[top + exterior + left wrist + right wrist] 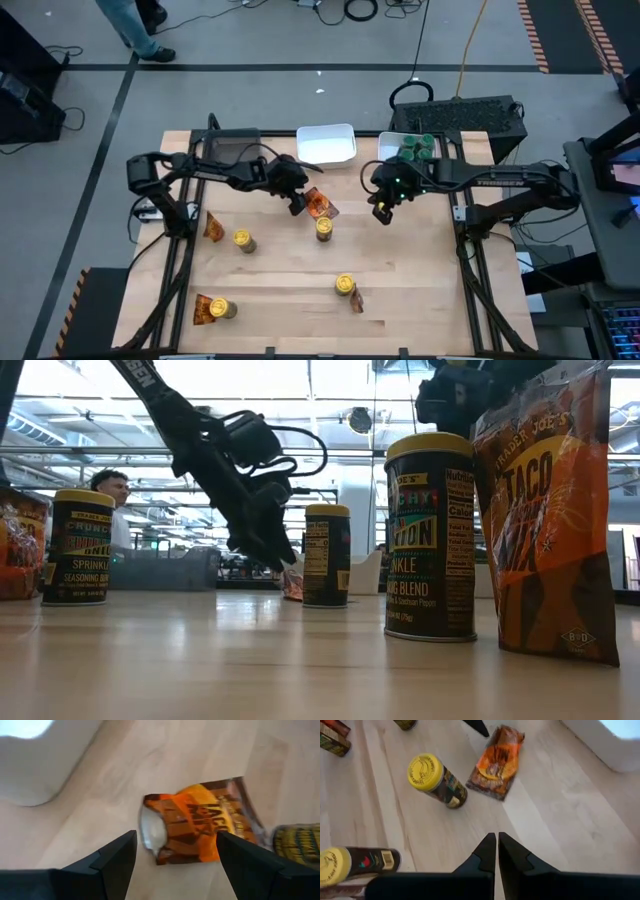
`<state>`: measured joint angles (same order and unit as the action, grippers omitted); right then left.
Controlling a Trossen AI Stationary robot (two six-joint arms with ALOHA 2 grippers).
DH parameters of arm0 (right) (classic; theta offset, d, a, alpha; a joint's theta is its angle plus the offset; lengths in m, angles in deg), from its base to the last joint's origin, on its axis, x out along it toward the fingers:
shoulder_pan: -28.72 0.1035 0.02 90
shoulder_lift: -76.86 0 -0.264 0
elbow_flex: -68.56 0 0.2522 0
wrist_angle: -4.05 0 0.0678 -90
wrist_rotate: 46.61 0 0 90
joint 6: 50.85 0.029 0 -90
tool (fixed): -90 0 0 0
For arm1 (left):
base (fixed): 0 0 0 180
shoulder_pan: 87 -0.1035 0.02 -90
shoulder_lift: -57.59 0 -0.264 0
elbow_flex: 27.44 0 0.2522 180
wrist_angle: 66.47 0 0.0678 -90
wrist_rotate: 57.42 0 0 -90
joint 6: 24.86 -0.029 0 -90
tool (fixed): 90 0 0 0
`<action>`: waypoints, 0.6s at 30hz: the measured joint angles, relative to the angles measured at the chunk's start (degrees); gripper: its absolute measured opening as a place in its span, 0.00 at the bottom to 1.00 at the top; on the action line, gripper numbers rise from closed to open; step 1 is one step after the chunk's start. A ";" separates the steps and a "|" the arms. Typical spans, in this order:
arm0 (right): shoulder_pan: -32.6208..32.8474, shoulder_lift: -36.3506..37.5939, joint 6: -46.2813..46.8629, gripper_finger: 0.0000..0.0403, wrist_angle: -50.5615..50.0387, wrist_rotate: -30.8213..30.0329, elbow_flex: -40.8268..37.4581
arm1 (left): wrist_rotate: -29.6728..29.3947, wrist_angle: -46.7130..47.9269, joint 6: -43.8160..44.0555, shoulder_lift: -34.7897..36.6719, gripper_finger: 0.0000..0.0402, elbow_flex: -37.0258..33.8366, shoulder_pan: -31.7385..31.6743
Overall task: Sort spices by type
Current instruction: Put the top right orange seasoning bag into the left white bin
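foil packet (200, 822) flat, left pincer (175, 857) astride

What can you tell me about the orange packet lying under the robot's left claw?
The orange packet is a flat pouch of shiny foil, orange and dark brown, with "TACO" printed on it. It lies flat on the wooden table, a little crumpled, with one end catching a pale shine. It sits near the middle of the table, in front of the white tray, right beside a yellow-lidded jar. The left gripper hangs over it with open fingers on either side, not touching it.
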<state>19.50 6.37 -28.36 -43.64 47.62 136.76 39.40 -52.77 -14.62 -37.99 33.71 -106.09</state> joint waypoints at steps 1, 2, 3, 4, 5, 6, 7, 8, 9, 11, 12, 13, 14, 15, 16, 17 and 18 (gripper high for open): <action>0.00 0.02 0.34 0.00 0.04 0.01 -0.19 | -0.91 -0.11 -0.04 -0.14 0.68 0.00 0.00; 0.00 0.02 0.52 0.00 0.16 0.00 -0.28 | -1.23 -0.57 -0.04 -0.29 0.68 0.00 -0.02; 0.00 0.00 0.56 0.00 0.17 0.03 -0.29 | -1.35 -1.44 -0.04 -0.42 0.68 0.00 -0.02; 0.00 0.00 0.55 0.00 0.23 0.05 -0.29 | -1.45 -1.93 -0.04 -0.45 0.68 0.00 -0.02; 0.00 0.02 0.54 0.00 0.46 0.15 -0.29 | -2.03 -2.02 -0.07 -0.45 0.68 0.01 -0.02; 0.00 0.02 0.50 0.00 0.86 0.15 -0.29 | -2.81 -2.05 -0.08 -0.43 0.68 0.02 0.00; 0.00 0.02 0.43 0.00 1.01 0.15 -0.29 | -3.36 -2.05 -0.09 -0.45 0.68 0.01 0.00; 0.00 0.00 0.41 0.00 1.02 0.15 -0.29 | -3.49 -2.04 -0.11 -0.45 0.68 0.00 -0.01; 0.00 0.00 0.38 0.00 1.12 0.15 -0.29 | -3.49 -2.14 -0.11 -0.45 0.68 0.01 -0.02; 0.00 0.02 0.21 0.00 1.22 0.17 -0.29 | -3.51 -2.16 -0.11 -0.45 0.68 0.00 -0.02; 0.00 0.00 0.00 0.00 1.17 0.18 -0.29 | -3.52 -1.95 -0.11 -0.45 0.68 0.00 -0.02; 0.00 0.00 -0.17 0.00 1.20 0.18 -0.29 | -3.54 -1.86 -0.09 -0.57 0.68 0.02 0.10; 0.00 0.00 -0.34 0.00 1.19 0.20 -0.29 | -3.62 -2.45 -0.03 -1.07 0.68 0.02 0.15; 0.00 0.00 -0.47 0.00 1.19 0.20 -0.29 | -3.65 -2.74 0.08 -1.45 0.68 0.06 0.15; 0.00 0.00 -0.49 0.00 1.21 0.20 -0.29 | -3.79 -2.32 0.36 -1.78 0.68 0.05 0.15; 0.00 0.00 -0.51 0.00 1.17 0.20 -0.29 | -3.97 -2.27 0.52 -2.20 0.68 0.00 0.15; 0.00 0.00 -0.51 0.00 1.19 0.20 -0.29 | -4.11 -2.83 1.00 -2.66 0.68 0.00 0.15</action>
<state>19.50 6.36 -28.88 -42.44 47.81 136.47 35.29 -55.59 -13.61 -40.65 33.72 -105.94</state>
